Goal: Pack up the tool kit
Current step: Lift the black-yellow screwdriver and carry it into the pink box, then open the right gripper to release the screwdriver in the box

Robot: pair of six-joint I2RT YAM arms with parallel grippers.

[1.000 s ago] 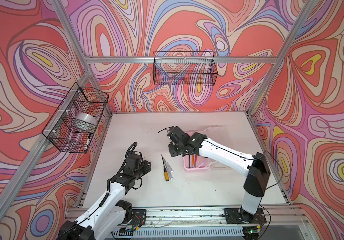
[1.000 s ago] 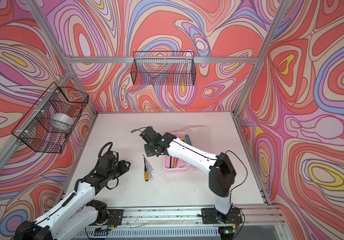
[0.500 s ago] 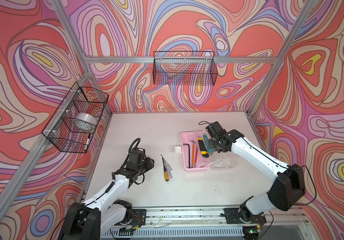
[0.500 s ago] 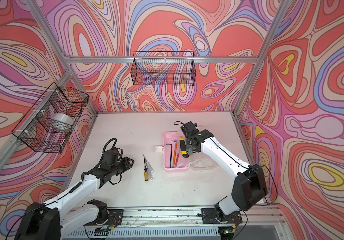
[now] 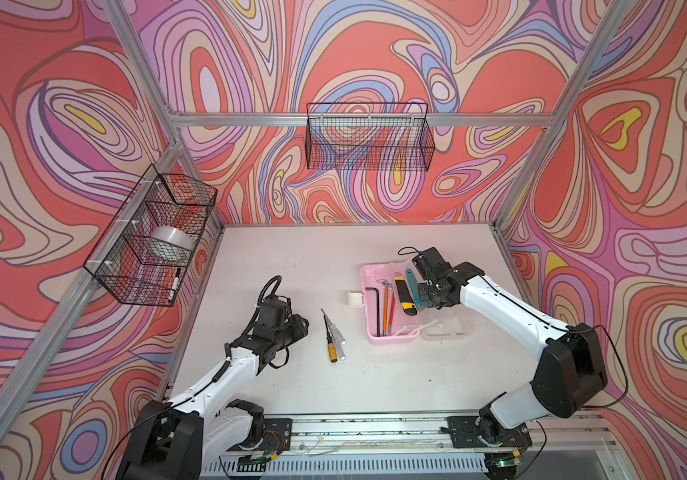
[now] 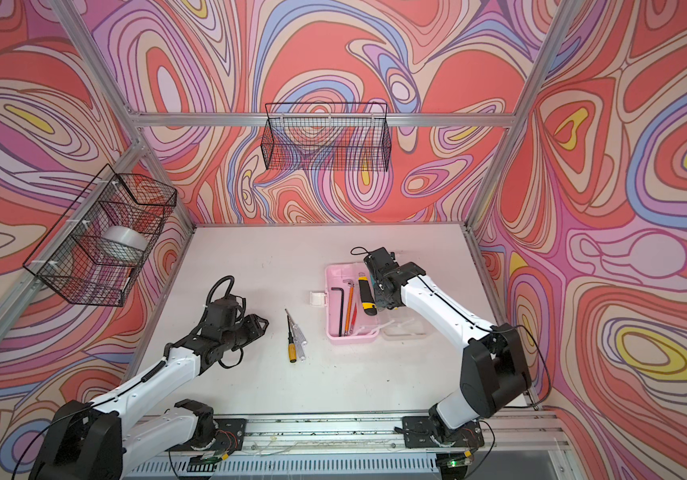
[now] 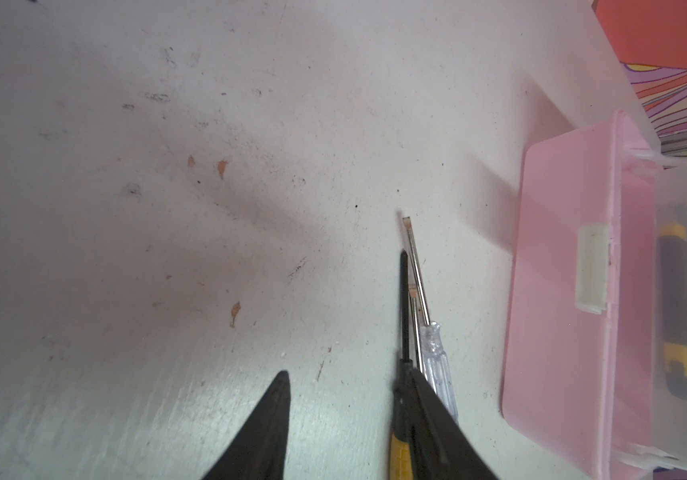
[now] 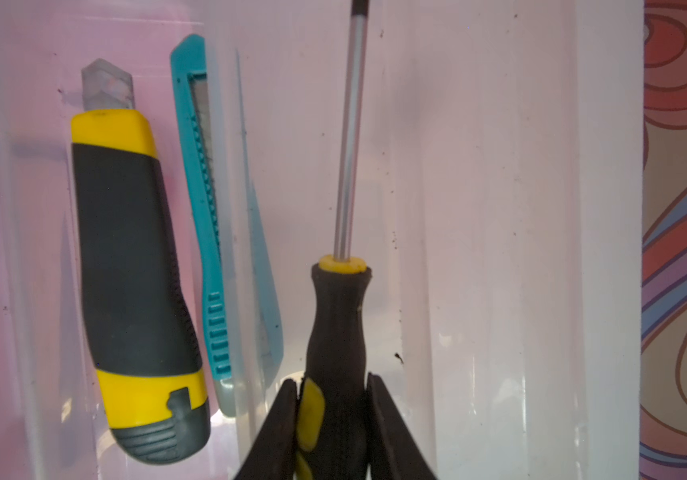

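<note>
Pinches a black-handled screwdriver (image 8: 339, 324) by the butt of its handle, right jaws pressed onto both sides. Points the steel shaft straight out ahead of those jaws, long axis parallel to the teal knife (image 8: 209, 216) and yellow-black knife (image 8: 134, 270) in the pink case (image 5: 371, 334), tip toward the same end as their blades. Hangs just beside the teal knife, by the translucent lid (image 5: 447, 332); touching it or not, cannot tell. Holds the left jaws spread and empty, low over the worktop (image 5: 292, 257). There, side by side, a yellow-handled screwdriver (image 5: 332, 352) and two clear-handled screwdrivers (image 7: 436, 361), tips toward the back wall, near the left jaws yet apart from them in both top views.
</note>
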